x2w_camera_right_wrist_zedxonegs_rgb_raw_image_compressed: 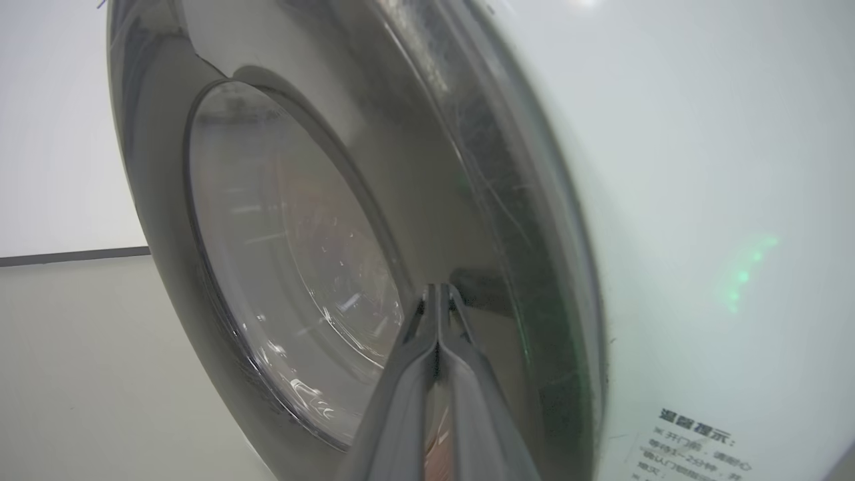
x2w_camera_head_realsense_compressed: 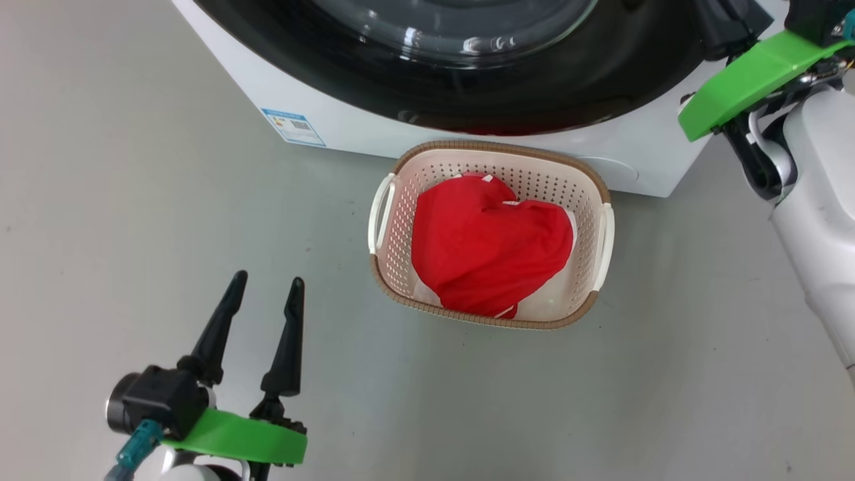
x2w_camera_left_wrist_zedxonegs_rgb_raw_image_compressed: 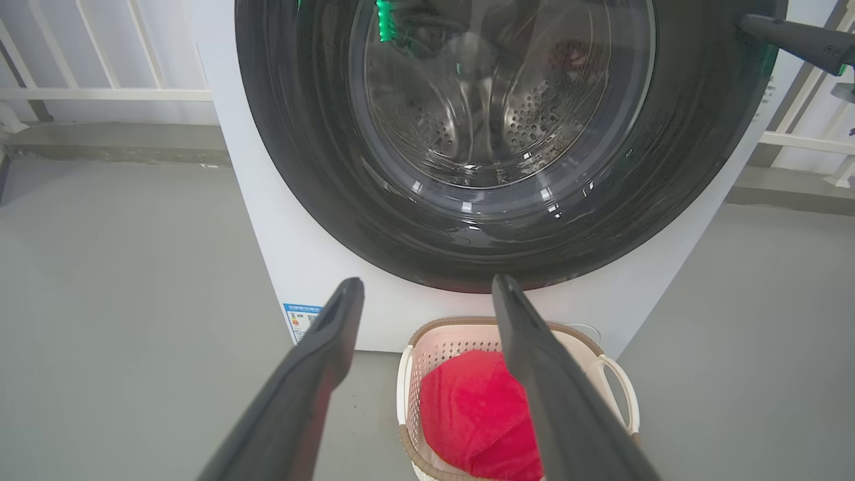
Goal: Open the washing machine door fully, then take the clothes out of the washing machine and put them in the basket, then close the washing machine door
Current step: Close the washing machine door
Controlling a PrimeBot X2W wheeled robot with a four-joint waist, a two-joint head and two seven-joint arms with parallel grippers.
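grey floor [x2w_camera_head_realsense_compressed: 100,200] spreads across the head view, and the white washing machine [x2w_camera_head_realsense_compressed: 347,120] stands on it at the top edge, a small blue label [x2w_camera_head_realsense_compressed: 294,127] at its lower left corner. its door [x2w_camera_head_realsense_compressed: 534,87], black-rimmed with bulging glass, lies shut against the front. the basket [x2w_camera_head_realsense_compressed: 534,180] sits on the floor just before the machine's foot, below the door's lower edge, its far rim close against the white panel. the clothes [x2w_camera_head_realsense_compressed: 487,247], red with bits of white at the edges, lie heaped inside it and cover most of its bottom. the left claw [x2w_camera_head_realsense_compressed: 268,279] hangs over the floor at the lower left, well apart from the basket, fingers spread wide and holding nothing. the right arm [x2w_camera_head_realsense_compressed: 821,200] reaches up at the right edge toward the door's right side.

left wrist view: the right one of the two wide-set fingers cuts across the basket and the red heap below the door. the steel drum [x2w_camera_left_wrist_zedxonegs_rgb_raw_image_compressed: 481,113] shows through the glass, and a white railing [x2w_camera_left_wrist_zedxonegs_rgb_raw_image_compressed: 100,93] stands behind the machine.

right wrist view: the right claw [x2w_camera_right_wrist_zedxonegs_rgb_raw_image_compressed: 437,288] is pressed narrow, finger against finger, nothing between them. its tips are at the glossy rim near the door's outer edge, meeting their own reflection. whether they press on it i cannot tell.
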